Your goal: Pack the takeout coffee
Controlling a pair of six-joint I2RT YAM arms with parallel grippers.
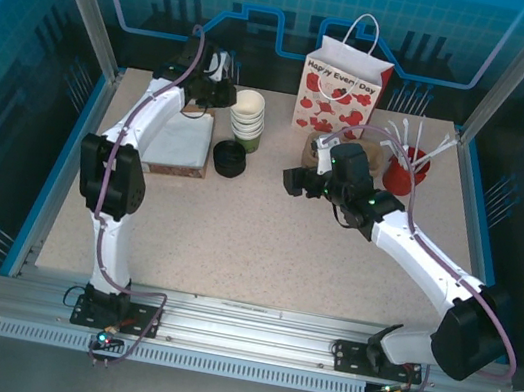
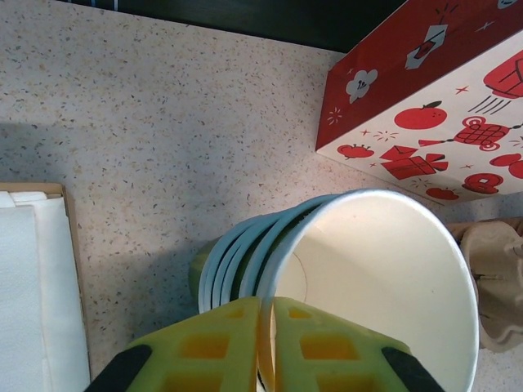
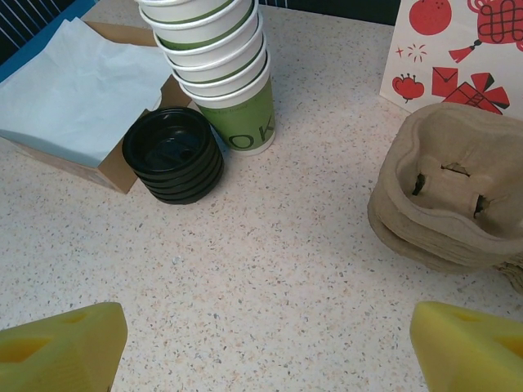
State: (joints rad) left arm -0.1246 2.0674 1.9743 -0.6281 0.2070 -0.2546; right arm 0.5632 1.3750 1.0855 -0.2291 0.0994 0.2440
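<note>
Fingers (image 2: 214, 347) of the left gripper (image 2: 265, 304) are clamped on the near rim of the topmost green-and-white paper cup (image 2: 384, 278), lidless and white inside, nested on a stack of like cups (image 3: 221, 57) just beside stacked round black plastic lids (image 3: 173, 153). The right gripper (image 3: 270, 339), fingers wide apart, hovers over the speckled table (image 3: 286, 261) near the red-and-white paper gift bag (image 1: 343, 94).
</note>
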